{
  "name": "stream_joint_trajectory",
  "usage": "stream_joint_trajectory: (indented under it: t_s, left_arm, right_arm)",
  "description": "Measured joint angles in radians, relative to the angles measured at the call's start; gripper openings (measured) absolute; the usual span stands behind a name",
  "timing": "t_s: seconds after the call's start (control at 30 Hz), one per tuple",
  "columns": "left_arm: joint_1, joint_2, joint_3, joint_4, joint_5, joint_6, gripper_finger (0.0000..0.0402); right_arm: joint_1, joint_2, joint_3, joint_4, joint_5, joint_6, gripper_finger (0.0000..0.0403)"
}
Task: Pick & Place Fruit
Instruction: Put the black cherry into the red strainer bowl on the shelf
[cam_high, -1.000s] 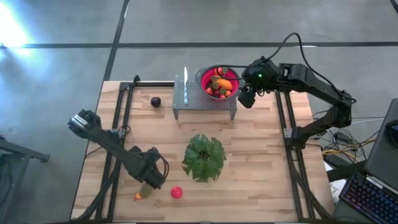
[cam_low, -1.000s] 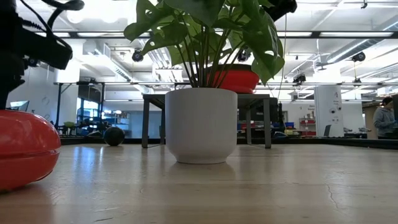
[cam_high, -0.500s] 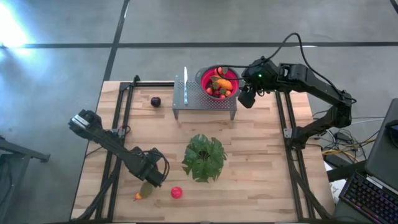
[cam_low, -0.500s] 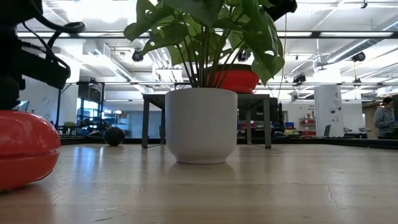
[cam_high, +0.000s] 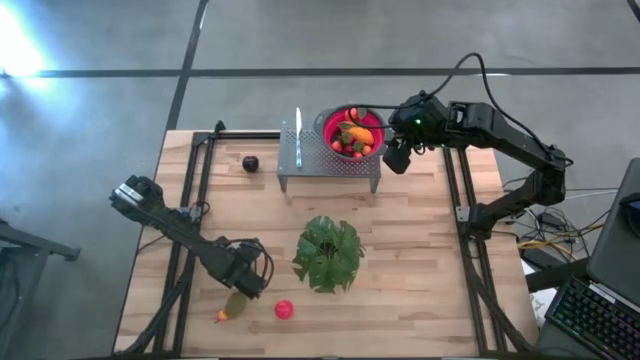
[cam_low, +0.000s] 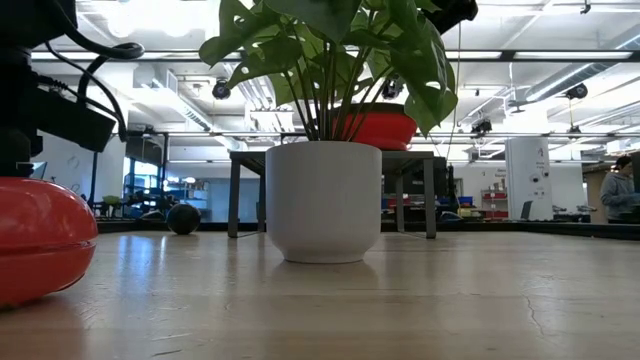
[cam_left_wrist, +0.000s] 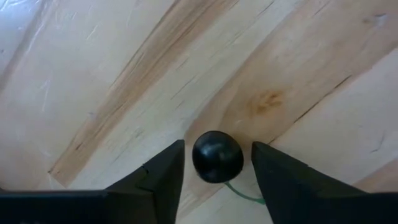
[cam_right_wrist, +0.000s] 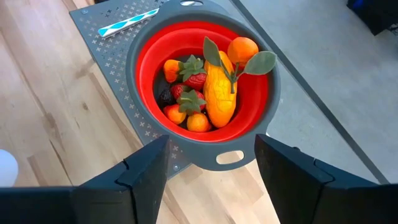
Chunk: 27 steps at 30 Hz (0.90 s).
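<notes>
My left gripper (cam_high: 243, 280) hangs open near the table's near left corner, pointing down. In its wrist view the gripper (cam_left_wrist: 217, 148) has a finger on either side of a small dark round piece (cam_left_wrist: 217, 158) with a thin green stem, with a gap on both sides. An olive-yellow fruit (cam_high: 234, 306) lies just below it, and a red fruit (cam_high: 284, 309) lies to its right. A dark purple fruit (cam_high: 250, 163) rests farther back. My right gripper (cam_high: 397, 157) waits open beside the red bowl (cam_right_wrist: 147, 62), which holds several fruits (cam_right_wrist: 219, 93).
The bowl sits on a perforated metal stand (cam_high: 318, 160) at the far middle. A potted leafy plant (cam_high: 328, 253) stands mid-table, right of my left gripper. In the low view the red fruit (cam_low: 40, 245) fills the left foreground. Black rails (cam_high: 192, 200) run along both sides of the table.
My left gripper has come down toward the table over the small dark round piece; in the low view its dark body has dropped steadily. The fruits, bowl and plant have stayed put.
</notes>
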Motion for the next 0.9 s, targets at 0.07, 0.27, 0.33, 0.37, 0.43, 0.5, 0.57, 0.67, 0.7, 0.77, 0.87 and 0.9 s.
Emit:
stream_joint_trajectory:
  t_s: [0.07, 0.27, 0.33, 0.37, 0.43, 0.5, 0.57, 0.67, 0.7, 0.77, 0.87, 0.9]
  left_arm:
    - [0.002, 0.000, 0.000, 0.001, 0.002, 0.000, 0.0176]
    - [0.004, -0.001, 0.000, 0.003, 0.007, 0.003, 0.0122]
    - [0.005, -0.003, -0.001, -0.001, 0.007, 0.011, 0.0113]
    - [0.005, -0.004, -0.001, -0.002, 0.007, 0.017, 0.0112]
    - [0.009, -0.006, -0.002, -0.005, 0.007, 0.031, 0.0116]
    - [0.013, -0.009, -0.003, -0.008, 0.008, 0.067, 0.0126]
    - [0.021, -0.021, -0.004, -0.017, 0.004, 0.106, 0.0132]
    - [0.039, -0.053, 0.011, -0.044, -0.057, 0.155, 0.0128]
    - [0.046, -0.067, 0.020, -0.054, -0.084, 0.166, 0.0123]
    - [0.059, -0.105, 0.035, -0.075, -0.152, 0.202, 0.0114]
    - [0.074, -0.180, 0.051, -0.086, -0.277, 0.250, 0.0111]
    - [0.077, -0.208, 0.055, -0.082, -0.326, 0.268, 0.0114]
  right_arm:
    - [0.000, 0.000, 0.000, 0.000, 0.000, 0.000, 0.0232]
    - [0.000, 0.000, 0.000, 0.000, 0.000, 0.000, 0.0216]
    - [0.000, 0.000, 0.000, 0.000, 0.000, 0.000, 0.0211]
    - [0.000, 0.000, 0.000, 0.000, 0.000, 0.000, 0.0208]
    - [0.000, 0.000, 0.000, 0.000, 0.000, 0.000, 0.0204]
    - [0.000, 0.000, 0.000, 0.000, 0.000, 0.000, 0.0201]
    - [0.000, 0.000, 0.000, 0.000, -0.001, 0.000, 0.0199]
    - [0.000, 0.000, 0.000, 0.000, -0.002, 0.000, 0.0196]
    - [0.000, 0.000, 0.000, 0.000, -0.002, 0.000, 0.0195]
    - [0.000, 0.000, 0.000, 0.000, -0.002, 0.000, 0.0194]
    - [0.000, 0.000, 0.000, 0.000, -0.003, -0.007, 0.0197]
    - [0.000, 0.000, 0.000, 0.000, -0.003, -0.008, 0.0198]
